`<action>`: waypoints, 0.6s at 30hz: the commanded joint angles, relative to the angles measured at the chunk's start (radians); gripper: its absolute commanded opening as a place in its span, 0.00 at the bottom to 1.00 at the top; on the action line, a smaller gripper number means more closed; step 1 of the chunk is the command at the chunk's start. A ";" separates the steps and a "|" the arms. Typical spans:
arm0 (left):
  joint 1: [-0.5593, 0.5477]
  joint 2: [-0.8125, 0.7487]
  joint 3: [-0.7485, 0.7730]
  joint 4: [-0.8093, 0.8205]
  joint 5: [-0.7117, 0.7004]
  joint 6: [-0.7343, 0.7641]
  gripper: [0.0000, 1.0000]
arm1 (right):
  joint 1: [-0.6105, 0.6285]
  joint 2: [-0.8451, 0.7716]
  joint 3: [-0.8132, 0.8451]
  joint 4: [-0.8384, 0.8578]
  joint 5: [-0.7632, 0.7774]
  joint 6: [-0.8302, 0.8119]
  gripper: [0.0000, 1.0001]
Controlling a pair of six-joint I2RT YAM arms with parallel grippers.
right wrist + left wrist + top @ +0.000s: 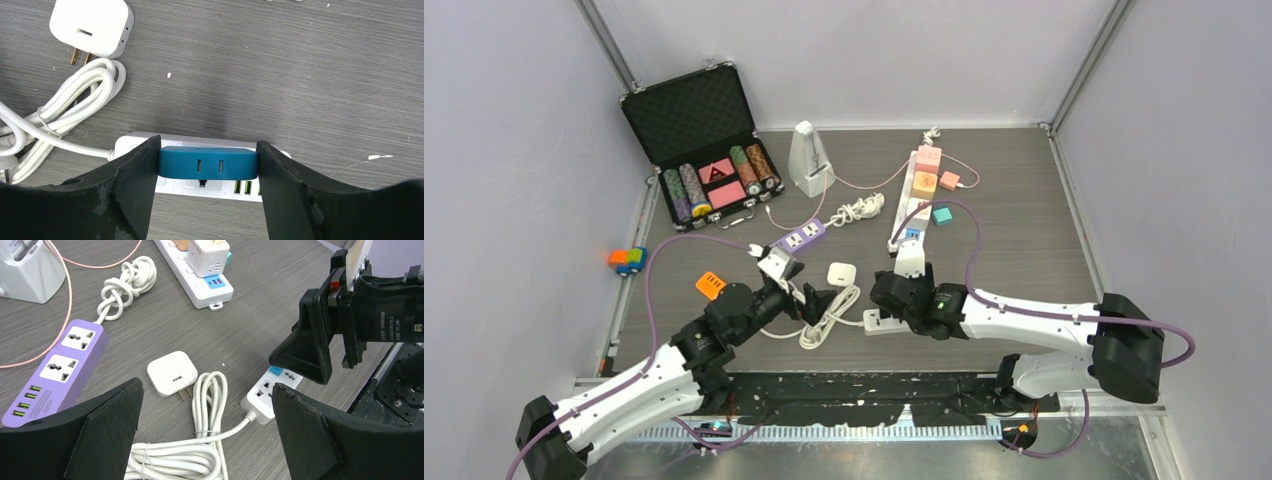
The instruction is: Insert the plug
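grey wood-grain table (1024,200) runs under both arms, and your work sits at its near middle. your right gripper (208,167) is closed partway on the blue plug (208,162), one finger on each short end, and carries it level and lengthwise over the white power strip (220,187). the strip shows just above and below the plug, so you look lined up across its width. you cannot see the prongs from here, and you cannot tell whether they have entered a socket.

check first that the plug's long edges run parallel to the strip's edges. then press straight down along the prongs without twisting at the wrist. a tilt would likely jam one prong on the socket face. the strip lies loose on the table, so judge whether it slides or tips as you push. if it does, ease off and square up again.

your left gripper (205,390) hangs with its jaws at their widest, holding nothing, above the white charger (171,372) and the coiled cord (210,405). it could brace the strip's end, but mind the cord there.
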 commanded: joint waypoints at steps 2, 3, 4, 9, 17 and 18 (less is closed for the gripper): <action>0.002 0.014 -0.003 0.041 -0.009 -0.015 0.99 | 0.045 -0.029 -0.031 -0.031 0.012 0.061 0.29; 0.002 0.019 -0.001 0.042 -0.008 -0.016 1.00 | 0.051 -0.034 -0.043 -0.026 0.014 0.064 0.29; 0.002 0.023 -0.002 0.043 -0.009 -0.019 1.00 | 0.054 -0.046 -0.060 -0.014 0.016 0.067 0.29; 0.002 0.027 0.001 0.045 -0.015 -0.021 1.00 | 0.086 -0.058 -0.112 0.038 0.027 0.084 0.30; 0.002 0.026 0.007 0.044 -0.026 -0.018 1.00 | 0.140 0.058 -0.108 0.019 0.037 0.122 0.30; 0.002 0.026 0.008 0.042 -0.027 -0.018 1.00 | 0.151 0.083 -0.106 0.013 0.037 0.130 0.30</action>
